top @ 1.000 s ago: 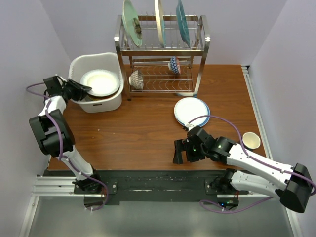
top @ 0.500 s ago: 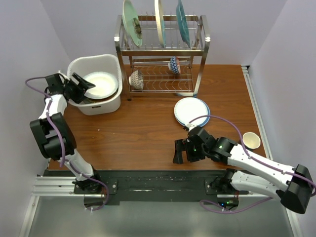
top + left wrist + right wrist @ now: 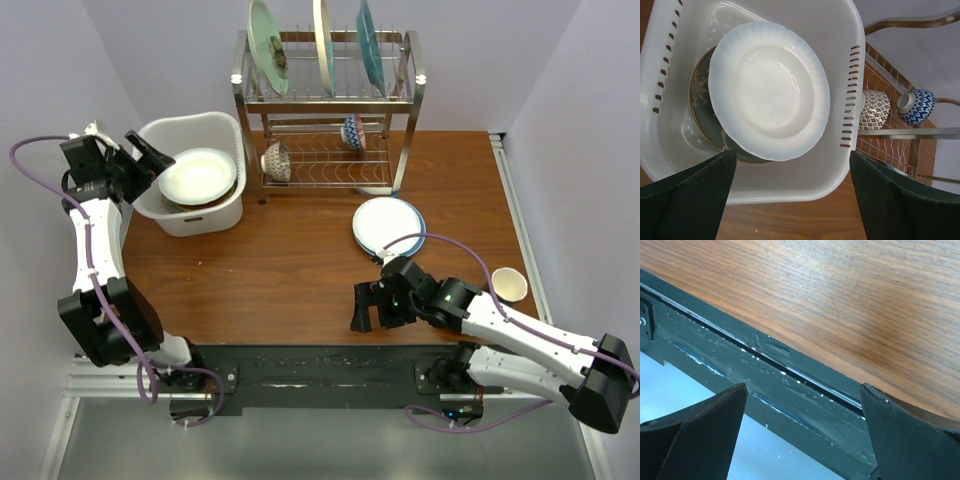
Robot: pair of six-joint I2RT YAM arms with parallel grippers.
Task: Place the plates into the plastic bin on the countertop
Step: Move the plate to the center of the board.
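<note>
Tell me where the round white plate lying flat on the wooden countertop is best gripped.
The round white plate lies flat on a blue-rimmed plate, so only its thin edge offers purchase. Probably pinch the near rim, the right pincer coming low from the robot's side, nearest it.

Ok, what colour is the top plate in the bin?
The top plate is white, pale-blue rimmed; left wrist view shows it best.

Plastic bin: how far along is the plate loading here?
Done: a white plate lies in the plastic bin on a grey patterned plate. In hand: nothing; the left gripper is open by the bin's rim, the right gripper open at the near edge. Left: a plate stack on the countertop and three plates upright in the wire rack.
</note>
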